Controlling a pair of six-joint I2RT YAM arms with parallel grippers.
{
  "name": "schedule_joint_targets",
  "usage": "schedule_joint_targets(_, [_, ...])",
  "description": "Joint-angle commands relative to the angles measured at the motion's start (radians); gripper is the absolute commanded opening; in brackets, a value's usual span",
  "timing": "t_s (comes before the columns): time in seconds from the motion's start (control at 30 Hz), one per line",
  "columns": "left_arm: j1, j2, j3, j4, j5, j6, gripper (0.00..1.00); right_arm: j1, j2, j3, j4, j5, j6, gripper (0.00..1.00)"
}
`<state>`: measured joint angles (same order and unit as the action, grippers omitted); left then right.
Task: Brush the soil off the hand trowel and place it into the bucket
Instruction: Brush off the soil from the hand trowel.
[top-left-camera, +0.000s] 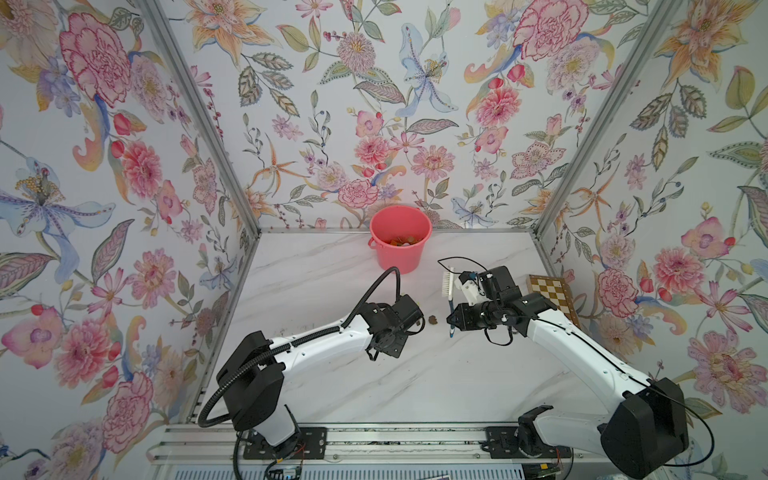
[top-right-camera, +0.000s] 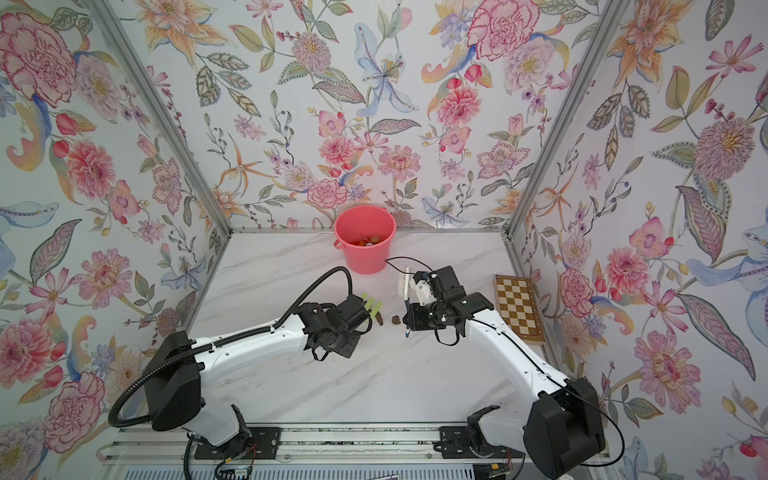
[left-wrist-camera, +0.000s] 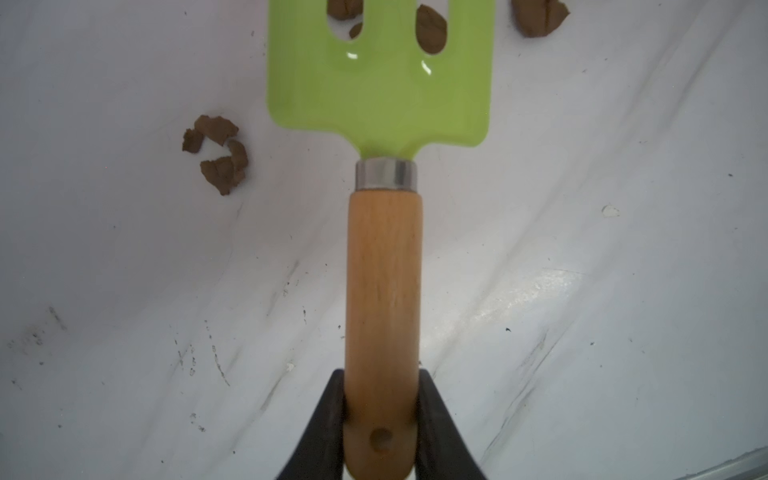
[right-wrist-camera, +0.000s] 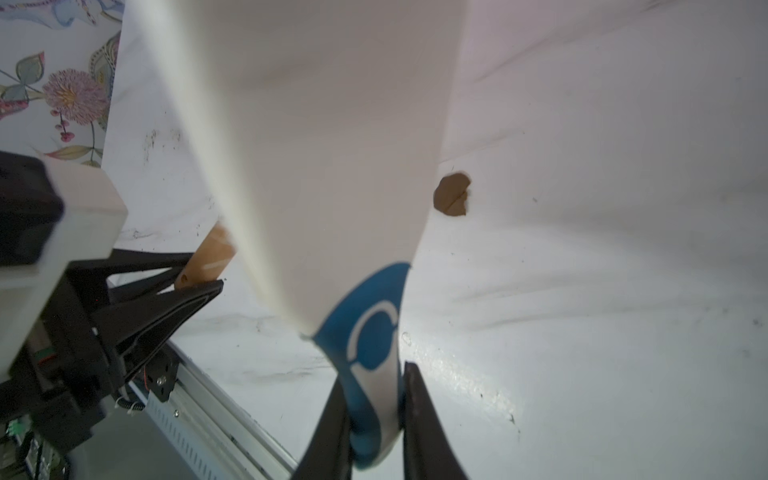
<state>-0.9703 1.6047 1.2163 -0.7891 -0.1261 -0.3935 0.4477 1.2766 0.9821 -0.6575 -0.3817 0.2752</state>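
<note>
left gripper (left-wrist-camera: 380, 384) pinched narrow on the butt end of the hand trowel (left-wrist-camera: 380, 95), on its wooden handle. The grip sits far back, probably so the green slotted head sticks out free for brushing. Head is low over the table (left-wrist-camera: 582, 291); can't tell if it touches.

right gripper (right-wrist-camera: 376, 399) clamped tight on the blue tail of the brush (right-wrist-camera: 316, 137). In a top view the brush (top-left-camera: 447, 284) stands off toward 12 o'clock from that gripper, bristles facing 9 o'clock, i.e. turned to the trowel side but clear of the head.

soil (left-wrist-camera: 218, 153): brown lumps on the table beside the head, more showing through the slots, likely lying underneath. One lump (top-left-camera: 432, 319) sits between the two grippers. Green face looks clean, so brushing seems far from done.

bucket (top-left-camera: 397, 259) is at 12 o'clock on the table by the back wall, well apart from both arms, open side up, ready for a drop-in. chessboard (top-left-camera: 550, 299) at 3 o'clock, not involved.
</note>
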Motion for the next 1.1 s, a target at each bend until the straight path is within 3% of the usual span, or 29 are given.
schedule_joint_targets(0.0, [-0.008, 0.019, 0.068, -0.041, -0.012, 0.148, 0.00, 0.054, 0.030, 0.020, -0.083, -0.069, -0.030, 0.05])
schedule_joint_targets(0.2, [-0.022, 0.038, 0.102, -0.071, -0.014, 0.194, 0.00, 0.162, 0.090, 0.040, -0.063, -0.067, -0.032, 0.04])
schedule_joint_targets(0.5, [-0.071, -0.011, 0.072, -0.076, -0.077, 0.177, 0.00, 0.195, 0.201, 0.096, -0.062, -0.064, -0.047, 0.04])
schedule_joint_targets(0.7, [-0.135, -0.007, 0.097, -0.112, -0.173, 0.190, 0.00, 0.194, 0.284, 0.117, -0.073, -0.027, -0.056, 0.04])
schedule_joint_targets(0.87, [-0.163, 0.005, 0.135, -0.162, -0.223, 0.191, 0.00, 0.173, 0.377, 0.128, -0.102, 0.102, -0.074, 0.02])
schedule_joint_targets(1.07, [-0.168, -0.058, 0.121, -0.183, -0.250, 0.154, 0.00, 0.067, 0.436, 0.124, -0.102, 0.207, -0.044, 0.00])
